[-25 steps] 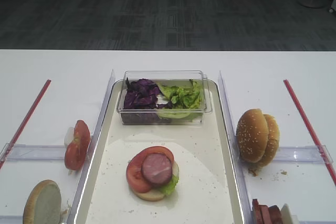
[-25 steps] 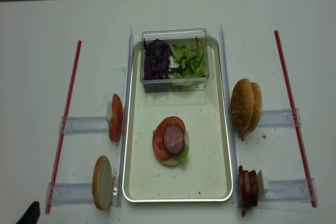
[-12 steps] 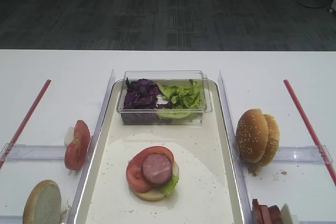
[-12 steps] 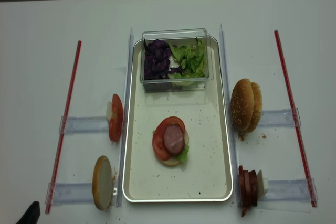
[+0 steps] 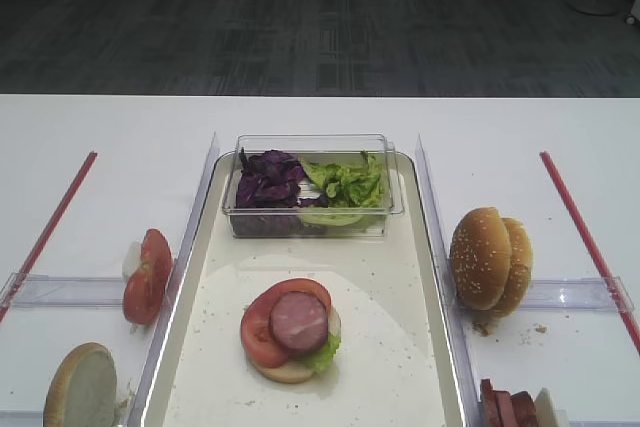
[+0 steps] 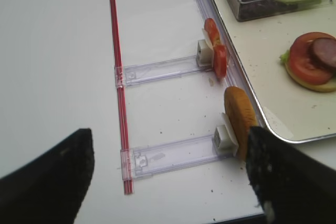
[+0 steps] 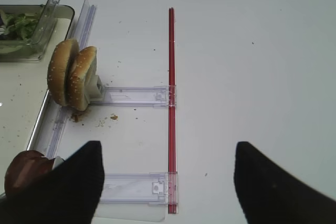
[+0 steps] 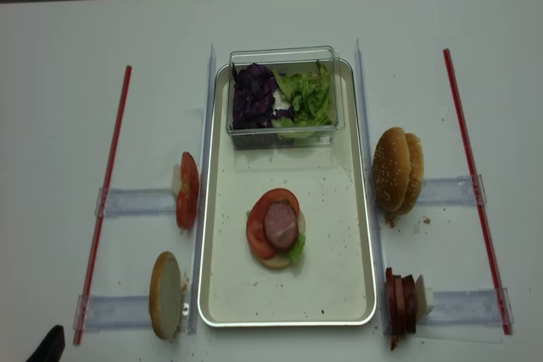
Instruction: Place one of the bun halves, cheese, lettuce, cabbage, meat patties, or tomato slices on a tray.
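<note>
Both claws hung spread and empty above the desk's outer sides.

Right claw (image 7: 165, 182) and left claw (image 6: 168, 171) each showed 2 dark fingers apart, grasping nothing. On the tray (image 8: 339, 286) sat a stack: pale bun base, lettuce, tomato slice (image 8: 261, 231) and meat patty (image 8: 280, 222) on top. At the tray's far end a clear box (image 8: 284, 54) held cabbage (image 8: 252, 97) beside more lettuce (image 8: 307, 97). Right of the tray stood 2 bun halves (image 8: 397, 169) and upright patties (image 8: 400, 301); left stood tomato slices (image 8: 187, 190) and 1 bun half (image 8: 165, 294).
</note>
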You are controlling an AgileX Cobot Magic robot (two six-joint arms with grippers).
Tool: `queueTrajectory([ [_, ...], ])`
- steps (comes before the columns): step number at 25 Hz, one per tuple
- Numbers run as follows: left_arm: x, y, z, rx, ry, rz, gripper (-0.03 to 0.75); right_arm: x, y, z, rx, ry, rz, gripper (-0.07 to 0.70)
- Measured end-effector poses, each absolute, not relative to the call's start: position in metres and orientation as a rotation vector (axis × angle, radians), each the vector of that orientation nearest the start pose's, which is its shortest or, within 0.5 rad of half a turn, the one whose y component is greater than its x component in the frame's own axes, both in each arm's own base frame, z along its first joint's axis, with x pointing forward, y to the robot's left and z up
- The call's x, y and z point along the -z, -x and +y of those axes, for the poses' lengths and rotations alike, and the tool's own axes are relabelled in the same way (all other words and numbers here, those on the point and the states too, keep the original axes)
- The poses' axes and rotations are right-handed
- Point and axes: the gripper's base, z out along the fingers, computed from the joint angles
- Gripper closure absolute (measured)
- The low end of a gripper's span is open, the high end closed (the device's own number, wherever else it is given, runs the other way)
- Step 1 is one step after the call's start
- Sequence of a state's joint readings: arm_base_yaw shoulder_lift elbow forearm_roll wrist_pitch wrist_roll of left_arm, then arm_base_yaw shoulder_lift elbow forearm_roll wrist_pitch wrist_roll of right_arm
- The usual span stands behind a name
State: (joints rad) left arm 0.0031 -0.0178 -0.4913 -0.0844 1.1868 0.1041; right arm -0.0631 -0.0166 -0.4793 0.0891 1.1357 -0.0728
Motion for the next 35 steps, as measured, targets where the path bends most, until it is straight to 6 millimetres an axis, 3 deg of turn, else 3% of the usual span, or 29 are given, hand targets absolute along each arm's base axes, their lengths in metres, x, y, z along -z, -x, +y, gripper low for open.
queueTrajectory([
  [35, -0.2651, 0.0125, -0.0072, 0.041, -0.12, 2.155, 0.17, -0.2658, 0.0081, 0.008, -0.029, 0.018, 2.12, 0.09],
])
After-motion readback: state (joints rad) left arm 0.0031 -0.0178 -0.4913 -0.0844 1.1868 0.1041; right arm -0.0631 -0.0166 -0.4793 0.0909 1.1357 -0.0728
